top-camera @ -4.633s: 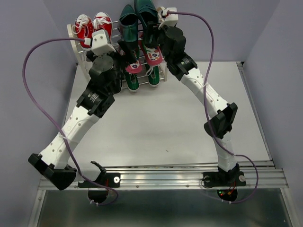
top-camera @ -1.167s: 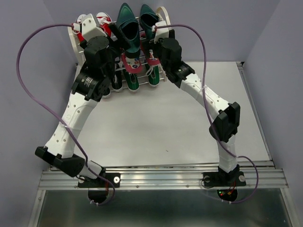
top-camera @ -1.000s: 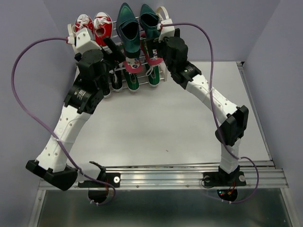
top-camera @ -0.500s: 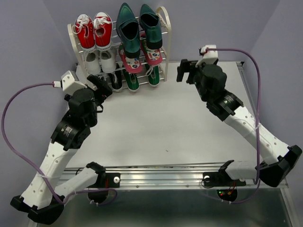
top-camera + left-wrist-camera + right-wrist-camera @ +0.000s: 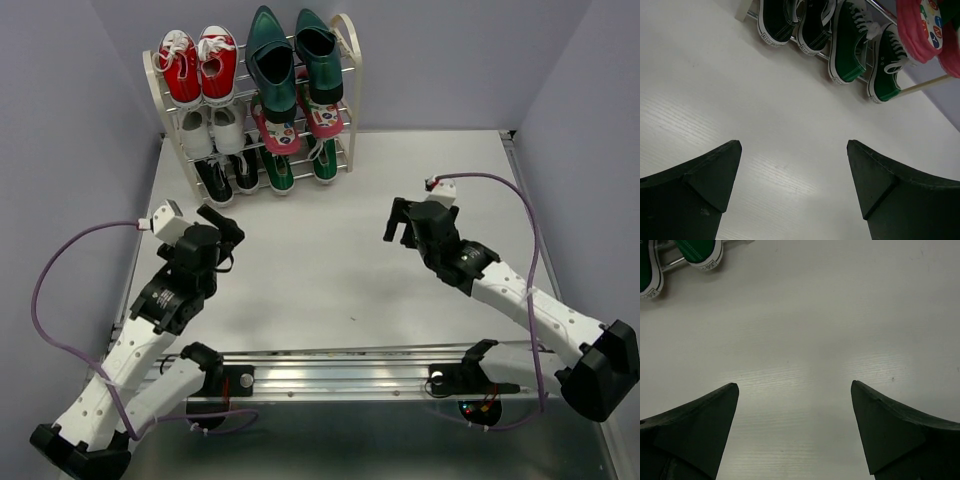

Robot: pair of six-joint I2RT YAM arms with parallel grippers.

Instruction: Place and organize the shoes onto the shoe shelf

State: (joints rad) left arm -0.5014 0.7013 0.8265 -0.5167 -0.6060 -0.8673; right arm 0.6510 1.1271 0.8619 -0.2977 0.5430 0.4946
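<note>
Shoes (image 5: 272,65) racked on shoe shelf (image 5: 350,45), well ahead of both hands | left hand (image 5: 225,228) released, empty | right hand (image 5: 403,228) released, empty, over table (image 5: 330,265)

Loaded three-tier shoe shelf (image 5: 152,78) stood upright.
Dark green loafers (image 5: 272,62) sat on top, red-pink flip-flops (image 5: 281,131) middle, green sneakers (image 5: 281,172) bottom.

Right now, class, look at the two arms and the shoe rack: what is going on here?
Nothing is being held. The left end effector and right end effector hover open over the table, apart from the shoe shelf. The green sneakers, dark green loafers and flip-flops all sit on it, so the sorting looks done.
</note>
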